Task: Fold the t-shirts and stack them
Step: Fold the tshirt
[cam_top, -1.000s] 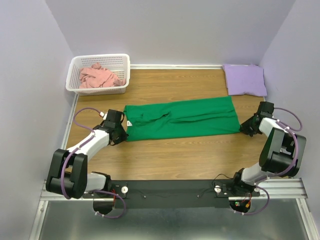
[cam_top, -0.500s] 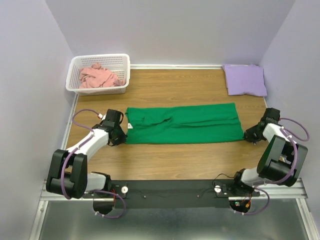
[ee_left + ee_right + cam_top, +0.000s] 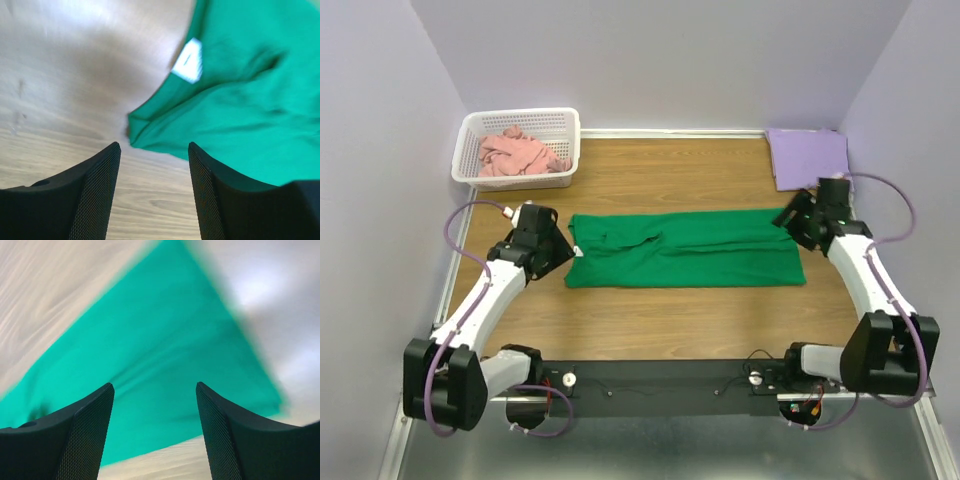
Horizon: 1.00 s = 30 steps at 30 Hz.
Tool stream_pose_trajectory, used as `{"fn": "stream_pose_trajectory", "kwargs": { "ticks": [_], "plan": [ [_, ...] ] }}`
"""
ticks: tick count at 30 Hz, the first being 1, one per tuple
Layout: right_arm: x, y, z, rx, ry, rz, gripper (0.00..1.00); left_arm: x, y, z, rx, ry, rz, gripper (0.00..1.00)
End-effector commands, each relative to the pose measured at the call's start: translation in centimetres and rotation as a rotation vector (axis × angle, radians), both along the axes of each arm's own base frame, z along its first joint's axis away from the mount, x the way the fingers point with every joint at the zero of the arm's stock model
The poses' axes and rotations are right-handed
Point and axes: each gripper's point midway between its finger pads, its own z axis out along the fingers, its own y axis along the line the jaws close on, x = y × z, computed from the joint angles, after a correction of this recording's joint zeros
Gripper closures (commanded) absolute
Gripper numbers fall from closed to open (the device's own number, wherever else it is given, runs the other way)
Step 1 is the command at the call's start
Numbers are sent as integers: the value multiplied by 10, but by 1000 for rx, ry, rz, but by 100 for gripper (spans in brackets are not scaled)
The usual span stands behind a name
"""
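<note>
The bright green t-shirt (image 3: 685, 248) lies as a long folded strip across the middle of the table, its white neck label (image 3: 189, 61) near the left end. My left gripper (image 3: 554, 252) hovers at the strip's left end, open, with bare wood between its fingers (image 3: 95, 190); the cloth's corner (image 3: 150, 135) lies just ahead of the left gripper (image 3: 154, 146). Over the strip's right end my right gripper (image 3: 792, 218) is open and empty above the green cloth (image 3: 165, 350); in its own view the right gripper (image 3: 154, 386) holds nothing. A lavender t-shirt (image 3: 810, 158) lies folded at the back right. A salmon pink t-shirt (image 3: 518, 152) is crumpled in the basket.
A white lattice basket (image 3: 520, 116) stands at the back left corner. Purple walls close in the table on three sides. The black rail (image 3: 660, 375) with the arm bases runs along the near edge.
Both grippers went from shut to open and let go of the green t-shirt's ends. Both arms lifted and drew back toward the far side; the shirt now lies flat.
</note>
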Motion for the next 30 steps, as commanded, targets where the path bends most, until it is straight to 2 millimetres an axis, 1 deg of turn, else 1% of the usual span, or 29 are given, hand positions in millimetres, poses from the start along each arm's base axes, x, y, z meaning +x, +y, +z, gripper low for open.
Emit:
{"fn": "stream_pose_trajectory", "kwargs": {
  "ticks": [1,2,3,4,5,6,7,8,10,11,12,13,14,15,16,17,18,19,20,22,23,24,26,27,30],
  "plan": [
    [35,95,27,-112,-77,456,25,18,5,50,49,-130,7,40],
    [44,97,31,-128,-86,487,25,20,2,54,44,-144,-1,43],
    [47,152,31,-178,-98,680,25,23,-8,56,25,-150,-27,47],
    [48,153,32,-179,-104,681,25,22,-13,56,15,-147,-45,47],
    [52,191,34,-245,-125,818,25,25,-20,53,1,-147,-66,51],
    [56,209,33,-272,-138,879,25,24,-28,49,-11,-140,-86,52],
    [64,227,45,-309,-184,952,25,20,-40,41,-19,-122,-125,52],
    [59,258,31,-295,-171,1055,25,24,-50,34,-20,-127,-145,53],
    [63,286,31,-301,-199,1149,25,23,-56,19,-14,-105,-150,52],
    [63,310,40,-312,-246,1231,25,25,-63,9,-16,-91,-162,53],
    [64,322,24,-301,-217,1265,25,25,-65,4,-18,-77,-168,53],
    [63,332,18,-320,-227,1337,25,25,-69,0,-28,-71,-175,53],
    [62,350,22,-326,-253,1376,24,25,-71,-7,-27,-55,-182,53],
    [62,357,18,-334,-254,1403,24,24,-71,-11,-22,-49,-182,53],
    [62,364,2,-338,-229,1430,21,22,-68,-17,-12,-39,-177,53],
    [60,371,-3,-341,-229,1464,20,23,-68,-20,-9,-42,-169,55],
    [57,384,-3,-342,-242,1496,19,19,-63,-30,8,-20,-158,55],
    [56,389,-15,-354,-226,1522,18,19,-63,-33,6,-12,-145,56],
    [50,398,-20,-359,-225,1550,17,18,-62,-40,10,7,-140,57],
    [49,407,-24,-367,-228,1575,15,11,-62,-52,4,40,-137,57],
    [47,411,-37,-377,-208,1595,14,10,-62,-56,3,49,-138,57],
    [47,413,-40,-384,-205,1601,14,6,-59,-66,17,78,-127,57],
    [48,416,-46,-409,-204,1620,14,1,-55,-76,31,117,-120,57],
    [47,418,-53,-417,-194,1630,14,-3,-53,-82,39,143,-121,57],
    [45,419,-60,-442,-186,1655,13,-7,-50,-84,52,159,-115,57]
  ]
}}
